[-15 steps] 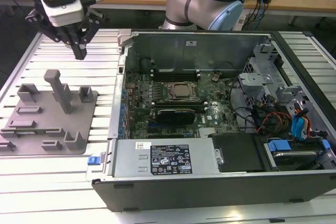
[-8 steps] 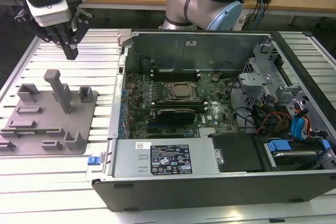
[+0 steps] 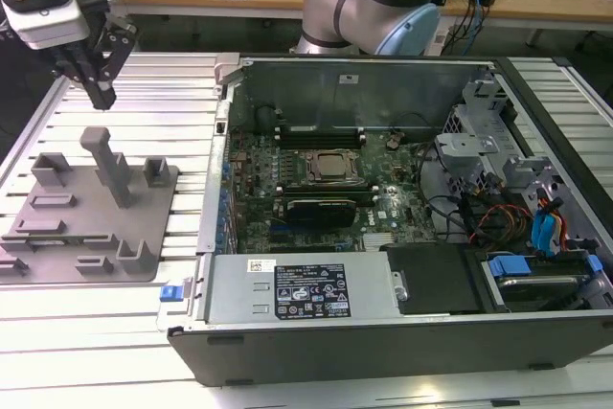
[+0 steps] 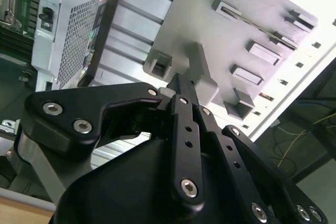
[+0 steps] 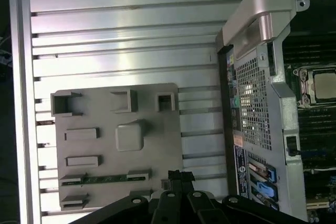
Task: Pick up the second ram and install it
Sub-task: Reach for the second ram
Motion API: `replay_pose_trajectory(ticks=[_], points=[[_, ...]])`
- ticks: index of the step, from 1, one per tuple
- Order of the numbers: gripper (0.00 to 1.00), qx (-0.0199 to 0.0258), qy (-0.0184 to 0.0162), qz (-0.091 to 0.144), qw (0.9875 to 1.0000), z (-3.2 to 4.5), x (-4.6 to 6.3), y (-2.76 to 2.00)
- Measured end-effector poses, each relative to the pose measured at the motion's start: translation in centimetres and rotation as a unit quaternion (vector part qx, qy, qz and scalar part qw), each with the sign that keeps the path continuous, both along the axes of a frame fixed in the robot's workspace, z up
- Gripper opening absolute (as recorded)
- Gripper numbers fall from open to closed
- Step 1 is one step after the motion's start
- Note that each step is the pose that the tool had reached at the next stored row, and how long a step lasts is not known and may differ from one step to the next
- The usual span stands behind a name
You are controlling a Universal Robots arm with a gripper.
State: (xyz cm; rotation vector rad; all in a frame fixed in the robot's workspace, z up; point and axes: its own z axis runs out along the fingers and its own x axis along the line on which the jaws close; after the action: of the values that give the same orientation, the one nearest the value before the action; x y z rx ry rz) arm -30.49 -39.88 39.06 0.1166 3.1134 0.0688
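- The second ram [image 5: 102, 179] stands on its long edge on the grey fixture plate [image 5: 152, 145], a thin green strip held between two low end blocks near one edge of the plate, as seen in the first wrist view.
- Nothing touches the stick; it rests in its holder, outside the computer.
- The gripper [image 5: 176, 176] hangs above the plate with its jaws together and nothing between them; in the first wrist view its tips sit close to one end of the stick, but apart from it.
- In the exterior view the gripper [image 3: 102, 98] is above the far part of the plate [image 3: 144, 237], over a tall grey post [image 3: 110, 165] that stands upright on it.
- In the second wrist view the closed tips [image 4: 177, 80] point down at that same post.
- Other low grey blocks stand on the plate around the post.
- The plate lies on a slotted aluminium table [image 3: 172, 83].
- Just beside it, toward the exterior view's right, stands an open computer case [image 3: 536, 332] with its motherboard [image 3: 259, 155] exposed.
- The CPU socket [image 3: 332, 168] sits mid-board, with long memory slots on either side of it; I cannot tell which slots are filled.
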Motion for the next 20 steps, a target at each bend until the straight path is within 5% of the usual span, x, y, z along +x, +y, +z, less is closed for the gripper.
replay_pose_trajectory(ticks=[20], points=[[0.08, 0.0000, 0.0000, 0.000, 1.0000, -1.91, -3.6, -0.16]])
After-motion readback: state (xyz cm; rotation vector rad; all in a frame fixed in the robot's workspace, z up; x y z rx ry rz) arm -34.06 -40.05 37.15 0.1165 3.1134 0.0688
